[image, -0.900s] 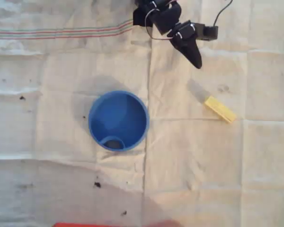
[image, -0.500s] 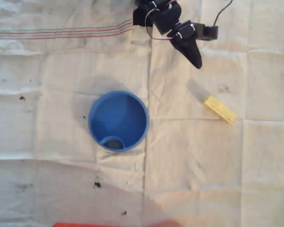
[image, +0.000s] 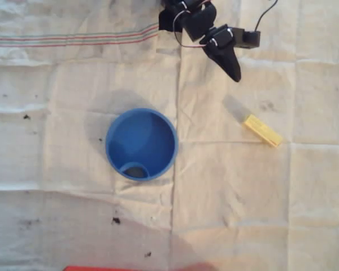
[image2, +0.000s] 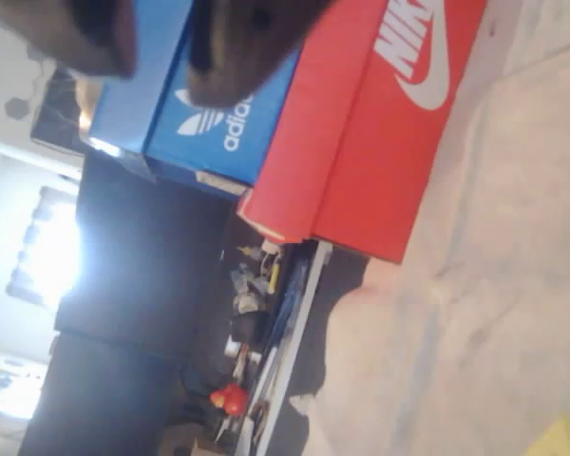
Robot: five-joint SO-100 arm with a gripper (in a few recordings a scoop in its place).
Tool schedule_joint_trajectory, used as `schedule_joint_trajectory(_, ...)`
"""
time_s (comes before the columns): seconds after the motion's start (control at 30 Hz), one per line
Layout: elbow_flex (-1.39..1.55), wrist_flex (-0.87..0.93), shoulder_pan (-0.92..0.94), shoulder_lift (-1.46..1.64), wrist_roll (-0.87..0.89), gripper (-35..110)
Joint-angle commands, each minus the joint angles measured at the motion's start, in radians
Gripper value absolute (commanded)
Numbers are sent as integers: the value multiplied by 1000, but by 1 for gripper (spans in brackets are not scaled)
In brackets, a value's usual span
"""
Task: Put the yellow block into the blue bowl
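From overhead, my gripper (image: 233,72) hangs near the top of the cream cloth (image: 56,113), its dark fingers reading as one tapered point aimed down and right (whether they are pressed together I cannot tell from here). Through my wrist camera the fingertips (image2: 247,47) are two blurred dark shapes with a narrow gap, holding nothing. The yellow block (image: 262,130) lies flat and diagonal on the cloth, below and right of my gripper, apart from it. The blue bowl (image: 114,161) stands upright, well to the block's left. The wrist view also shows a red Nike box (image2: 380,142) beside a blue Adidas box (image2: 171,95).
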Motion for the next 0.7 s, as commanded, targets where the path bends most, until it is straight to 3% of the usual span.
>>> schedule_joint_trajectory(0.0, 186, -31, -3, 74, 8, 0)
schedule_joint_trajectory(0.37, 158, -31, 3, 86, -3, 0)
schedule_joint_trajectory(0.67, -91, -29, -5, -84, -5, 0)
